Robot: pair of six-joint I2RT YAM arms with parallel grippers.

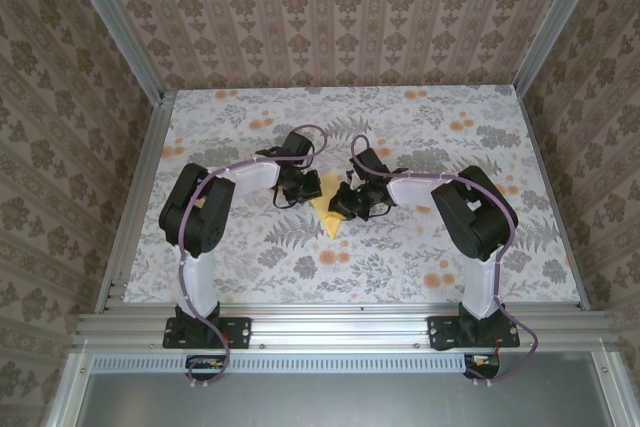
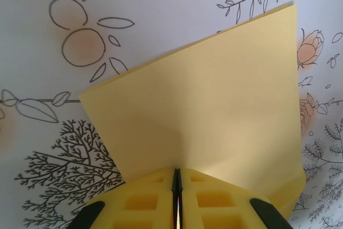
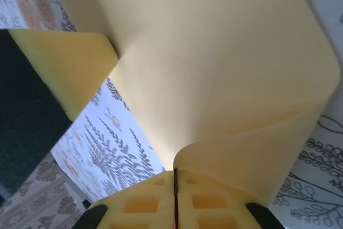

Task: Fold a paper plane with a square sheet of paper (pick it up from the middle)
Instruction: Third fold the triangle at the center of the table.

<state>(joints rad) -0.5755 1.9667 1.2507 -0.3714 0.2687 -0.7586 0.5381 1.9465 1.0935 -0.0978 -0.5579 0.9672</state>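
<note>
One square sheet of paper (image 1: pixel 328 215) is at the middle of the table (image 1: pixel 420 257). Two grippers hold it, the left gripper (image 1: pixel 300 188) on its left side, the right gripper (image 1: pixel 350 203) on its right. From above they hide most of it.

White-and-black arms (image 1: pixel 245 175), lilac cables (image 1: pixel 312 129), jaws padded in seemingly yellow foam.

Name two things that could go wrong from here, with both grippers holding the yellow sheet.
1. The right gripper pinches the square sheet of paper where it bends in a soft loop; pulling could set a crooked crease or tear it.
2. The left gripper holds the thin sheet down with its fingertips; it may slip out if the arms pull apart.
</note>
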